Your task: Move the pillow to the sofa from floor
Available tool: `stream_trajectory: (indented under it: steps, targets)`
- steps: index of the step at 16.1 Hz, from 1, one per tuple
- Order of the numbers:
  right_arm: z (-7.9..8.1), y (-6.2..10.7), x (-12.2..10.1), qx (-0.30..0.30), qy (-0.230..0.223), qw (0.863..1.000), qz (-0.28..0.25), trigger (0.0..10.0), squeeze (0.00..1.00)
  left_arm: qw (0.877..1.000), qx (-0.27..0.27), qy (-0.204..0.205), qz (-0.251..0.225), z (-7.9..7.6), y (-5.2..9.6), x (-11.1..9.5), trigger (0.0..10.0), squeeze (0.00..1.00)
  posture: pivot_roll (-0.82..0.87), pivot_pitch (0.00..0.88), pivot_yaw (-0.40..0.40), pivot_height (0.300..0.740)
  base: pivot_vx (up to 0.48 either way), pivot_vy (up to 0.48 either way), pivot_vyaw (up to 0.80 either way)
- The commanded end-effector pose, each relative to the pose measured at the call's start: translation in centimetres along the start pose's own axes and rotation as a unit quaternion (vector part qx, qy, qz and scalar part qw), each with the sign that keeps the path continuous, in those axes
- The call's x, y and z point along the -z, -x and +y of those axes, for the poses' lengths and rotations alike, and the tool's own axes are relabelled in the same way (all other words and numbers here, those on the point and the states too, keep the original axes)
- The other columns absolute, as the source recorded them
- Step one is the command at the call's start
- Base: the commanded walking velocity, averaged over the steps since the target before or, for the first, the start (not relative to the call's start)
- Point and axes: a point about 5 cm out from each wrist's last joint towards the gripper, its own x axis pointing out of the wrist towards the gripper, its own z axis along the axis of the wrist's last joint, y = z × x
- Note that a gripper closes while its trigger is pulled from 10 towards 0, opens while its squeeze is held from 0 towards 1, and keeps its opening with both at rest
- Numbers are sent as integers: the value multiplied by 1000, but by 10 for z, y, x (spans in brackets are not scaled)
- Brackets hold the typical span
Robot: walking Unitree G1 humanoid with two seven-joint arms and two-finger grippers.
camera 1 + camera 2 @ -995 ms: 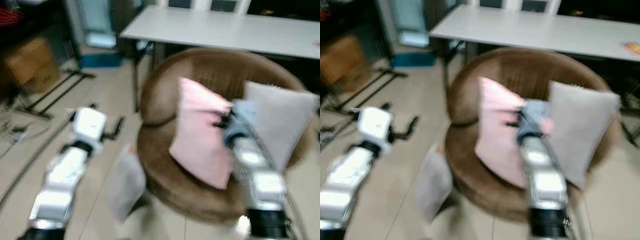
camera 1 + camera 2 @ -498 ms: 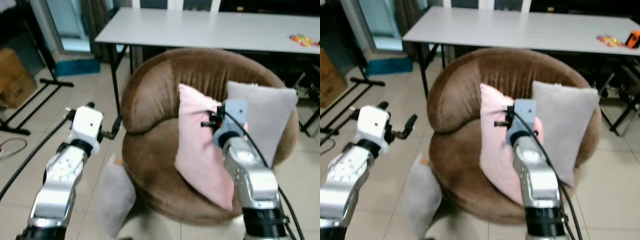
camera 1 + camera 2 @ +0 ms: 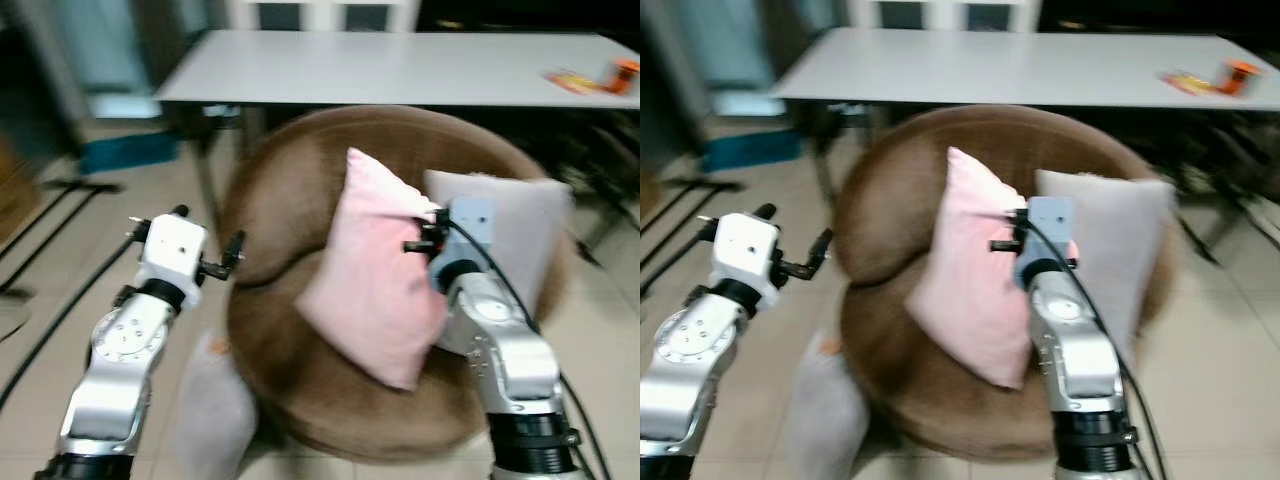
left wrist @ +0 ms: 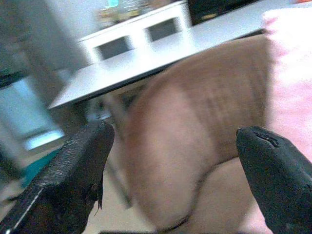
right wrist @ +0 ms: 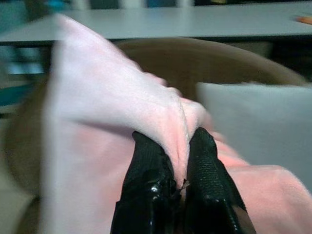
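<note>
Pink fabric is pinched tight between the right claw (image 5: pixel 178 187) fingers (image 5: pixel 146 195), which grip a fold near the upper edge of the pink pillow (image 3: pixel 375 270). In the head views the pillow hangs from that claw over the seat of the round brown sofa (image 3: pixel 300 200), tilted, lower corner down toward the seat cushion; can't tell if it touches. A grey pillow (image 3: pixel 520 230) leans on the sofa back just behind the right arm.

Change vs half a second ago: pink pillow sits a bit further left and more tilted over the seat, lower corner swung toward the middle. Whole picture shifted sideways too and is now blurred, so part of that is camera motion. Grip unchanged. Judgement: the pillow is off the floor and over the sofa, so the task is nearly done; lowering and release remain.

Left claw (image 4: pixel 170 161) is spread wide, holding nothing, hovering beside the sofa's left armrest, shifted and turned a little since before. Another grey cushion (image 3: pixel 205 415) lies on the tiled floor (image 3: pixel 60 300) against the sofa base, below the left arm.

White worktop (image 3: pixel 400 65) stands behind the sofa, with small orange and yellow items (image 3: pixel 1210 78) at its far right.

Writing, brands, labels: none readable; too blurred.
</note>
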Motion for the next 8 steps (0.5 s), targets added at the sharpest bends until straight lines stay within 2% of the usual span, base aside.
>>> stream_trajectory:
  steps: [1, 2, 8]
  targets:
    - [0, 1, -12, -1, -2, 1000, -27, 10000, 0, 1000, 2, -2, -2, 0, 0, -1, 10000, 0, -23, 0, -9, 740, 296, 0, -788]
    - [0, 1, -12, -2, -2, 1000, -28, 10000, 0, 1000, 3, -2, -2, 0, 0, -1, 10000, 0, -23, 0, -9, 740, 300, 0, -587]
    - [2, -1, -14, -21, 6, 999, -30, 10000, 0, 1000, 1, -2, -1, -1, 2, -1, 10000, 0, -17, 0, -19, 740, 298, 0, 0]
